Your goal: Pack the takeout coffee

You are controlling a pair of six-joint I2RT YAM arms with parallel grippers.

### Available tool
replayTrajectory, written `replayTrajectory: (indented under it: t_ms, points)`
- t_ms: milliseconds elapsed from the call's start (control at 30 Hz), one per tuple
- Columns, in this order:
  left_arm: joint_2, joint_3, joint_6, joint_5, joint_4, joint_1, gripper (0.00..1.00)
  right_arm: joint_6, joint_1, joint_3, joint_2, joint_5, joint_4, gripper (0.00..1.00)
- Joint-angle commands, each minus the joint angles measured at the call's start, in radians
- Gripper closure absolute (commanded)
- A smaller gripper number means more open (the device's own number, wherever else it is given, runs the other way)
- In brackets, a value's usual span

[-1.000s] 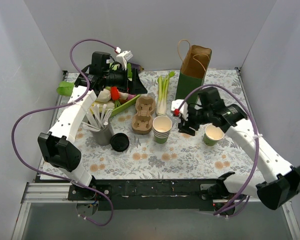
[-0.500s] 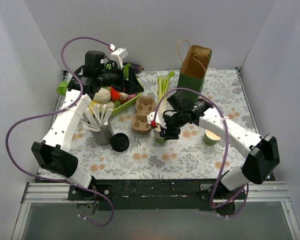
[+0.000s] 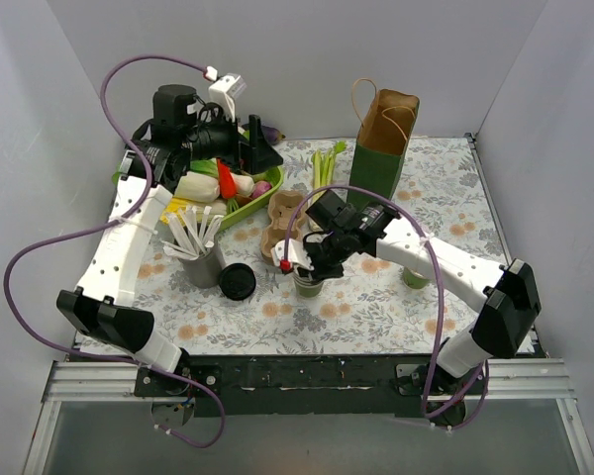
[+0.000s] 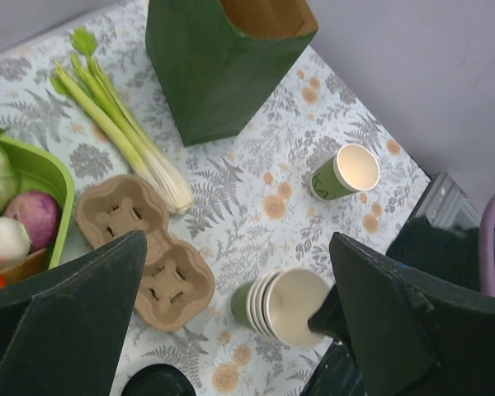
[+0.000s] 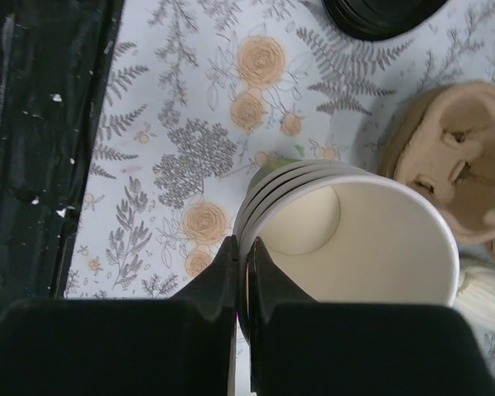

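Note:
The takeout coffee [image 4: 346, 171], a single small dark green cup with a cream inside and no lid, stands on the right of the cloth; in the top view it [image 3: 413, 276] is mostly hidden behind my right arm. My right gripper [image 3: 307, 269] [image 5: 242, 252] is away from it, to its left. It is shut on the rim of the top cup of the nested green cup stack [image 3: 308, 287] [image 5: 346, 239] [image 4: 285, 305], one finger inside and one outside. My left gripper [image 3: 260, 150] [image 4: 238, 247] hangs open and empty high above the back left.
A round black lid [image 3: 237, 282] [image 4: 157, 381] lies left of the stack. A brown cup carrier [image 3: 282, 228] [image 4: 140, 247], spring onions [image 3: 324, 183], an open green paper bag [image 3: 384, 139] [image 4: 223, 66], a grey cup of white sticks [image 3: 203, 259] and a green vegetable tray [image 3: 247, 208] stand around.
My right arm swung left from beside the single cup to the cup stack, and its jaws closed on the top rim. My left arm drew back and up a little.

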Motion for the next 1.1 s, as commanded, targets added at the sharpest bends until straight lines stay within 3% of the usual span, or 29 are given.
replayTrajectory:
  t_ms: [0, 433, 567, 800, 1067]
  points:
    - [-0.015, 0.091, 0.007, -0.028, 0.027, 0.002, 0.05, -0.012, 0.091, 0.075, -0.022, -0.043, -0.052, 0.98]
    - [0.055, 0.309, -0.057, -0.074, 0.142, 0.002, 0.03, 0.005, 0.376, 0.369, 0.208, -0.07, 0.023, 0.99]
    - [0.014, 0.3, -0.047, -0.086, 0.158, 0.002, 0.02, -0.007, 0.405, 0.559, 0.361, -0.081, 0.003, 0.99]
    - [-0.045, 0.266, -0.047, -0.074, 0.158, 0.002, 0.02, -0.006, 0.467, 0.734, 0.509, -0.035, 0.044, 0.99]
    - [-0.095, 0.215, -0.031, -0.078, 0.138, 0.002, 0.02, 0.003, 0.487, 0.773, 0.593, -0.004, 0.107, 0.99]
